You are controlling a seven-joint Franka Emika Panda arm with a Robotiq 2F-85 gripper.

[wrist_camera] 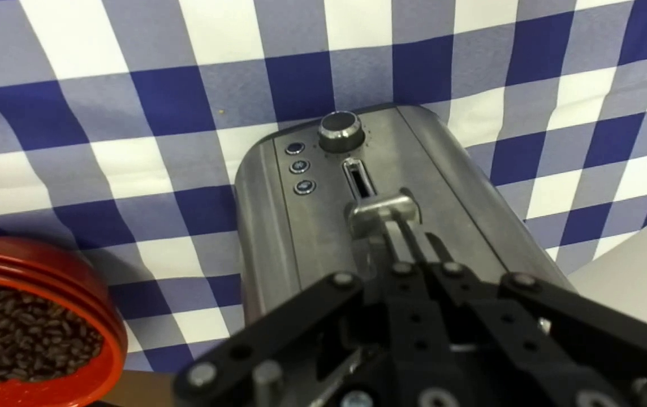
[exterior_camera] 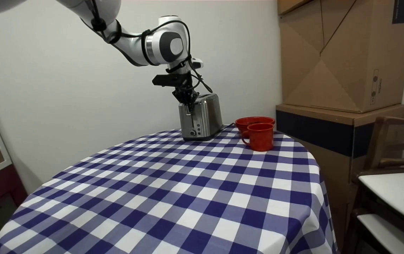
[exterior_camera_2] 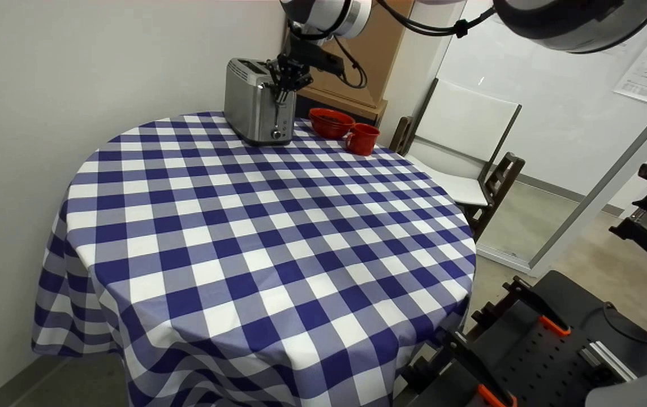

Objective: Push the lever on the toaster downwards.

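Wrist view: lever [wrist_camera: 379, 213] crosswise to slot [wrist_camera: 361, 182].

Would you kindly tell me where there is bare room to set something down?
The broad free patch is blue-white checked tablecloth, bordered by the boxy silver toaster, cylindrical red mug and the cloth's front edge. A narrower strip separates toaster from round red bowl. Crowded: around the small metal lever, where the closed fingers are, and where mug neighbours bowl.
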